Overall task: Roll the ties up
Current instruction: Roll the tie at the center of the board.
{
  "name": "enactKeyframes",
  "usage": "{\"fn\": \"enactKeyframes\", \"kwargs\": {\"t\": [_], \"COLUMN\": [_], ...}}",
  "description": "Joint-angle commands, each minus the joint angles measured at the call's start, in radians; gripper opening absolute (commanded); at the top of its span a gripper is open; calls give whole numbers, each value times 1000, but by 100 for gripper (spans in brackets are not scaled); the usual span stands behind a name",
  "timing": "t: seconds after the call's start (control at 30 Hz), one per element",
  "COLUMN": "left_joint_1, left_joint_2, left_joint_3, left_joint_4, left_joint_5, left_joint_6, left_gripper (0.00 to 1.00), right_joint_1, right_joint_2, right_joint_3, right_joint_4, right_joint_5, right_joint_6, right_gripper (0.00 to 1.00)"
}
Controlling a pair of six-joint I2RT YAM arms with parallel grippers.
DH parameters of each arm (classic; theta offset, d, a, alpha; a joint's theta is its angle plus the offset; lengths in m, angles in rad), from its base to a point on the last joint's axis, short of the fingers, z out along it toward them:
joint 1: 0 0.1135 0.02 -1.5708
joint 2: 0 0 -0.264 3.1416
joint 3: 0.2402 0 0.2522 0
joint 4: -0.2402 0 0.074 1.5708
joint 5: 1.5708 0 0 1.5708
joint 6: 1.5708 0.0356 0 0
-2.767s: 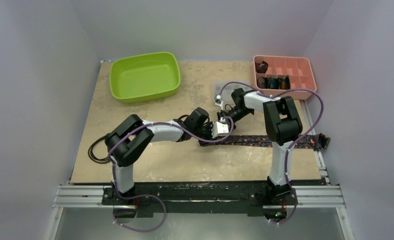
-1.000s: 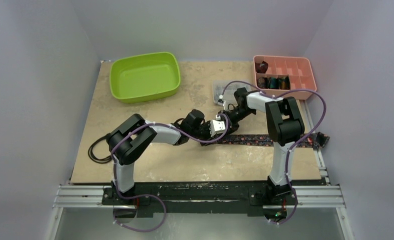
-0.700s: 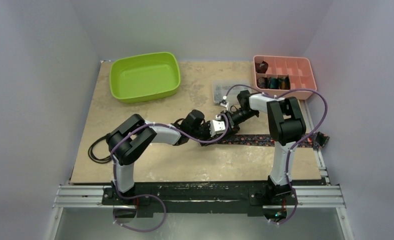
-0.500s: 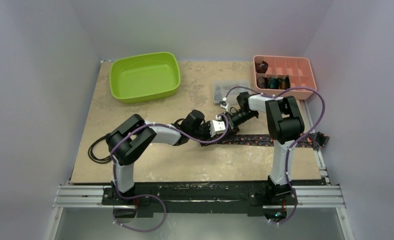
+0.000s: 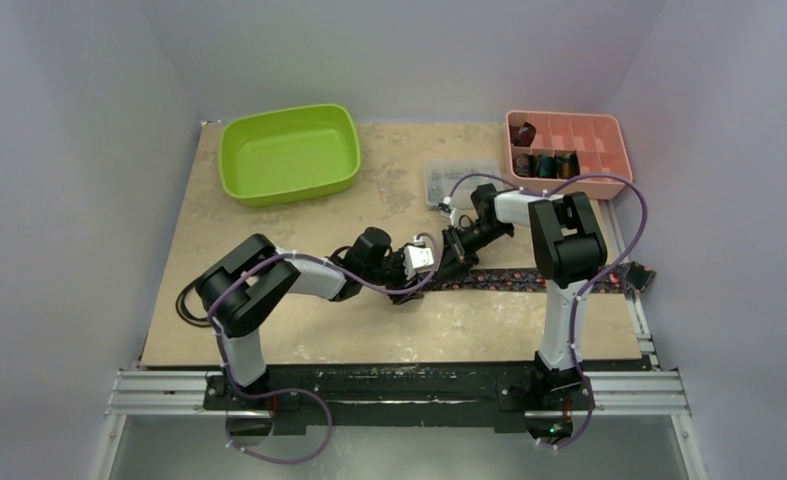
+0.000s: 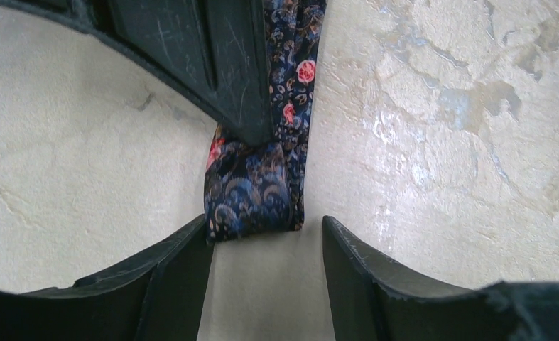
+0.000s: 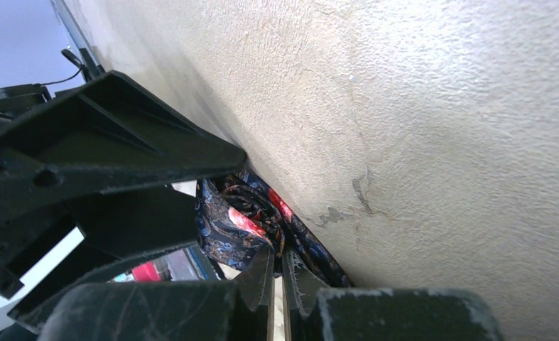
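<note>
legible text: none from my station.
i can read no lettering, number, brand or sign in any of the three views. the clear plastic box carries small dark marks too fine for me to make out, and the tie shows only a floral and paisley print, no letters.

tie cut off above, coils indistinct
</note>
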Motion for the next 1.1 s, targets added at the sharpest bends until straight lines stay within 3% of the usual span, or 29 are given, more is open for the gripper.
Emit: {"fn": "enactKeyframes", "kwargs": {"t": [0.0,0.17,0.43,0.6,0.87,1.07], "left_joint_1": [29,27,11,-32,-72,-73], "left_joint_2": [-14,16,6,-3,90,154], "left_joint_3": [-84,-72,-8,43,131,92], "left_joint_4": [23,92,122,105,104,115], "left_joint_5": [48,66,91,78,17,4], "left_joint_6": [-50,-59,-117,-153,-180,-157], "left_gripper": [56,55,40,37,40,45], "right_joint_1": [-1,10,28,35,41,42], "right_joint_2": [-11,-2,-35,-42,-54,-67], "right_joint_3": [-35,-51,-97,-103,-117,-123], "right_joint_4": [66,90,122,133,151,156], "right_joint_5": [168,211,238,230,214,212], "right_joint_6": [-44,-49,-48,-45,-38,-32], "right_gripper": [0,0,0,0,0,0]}}
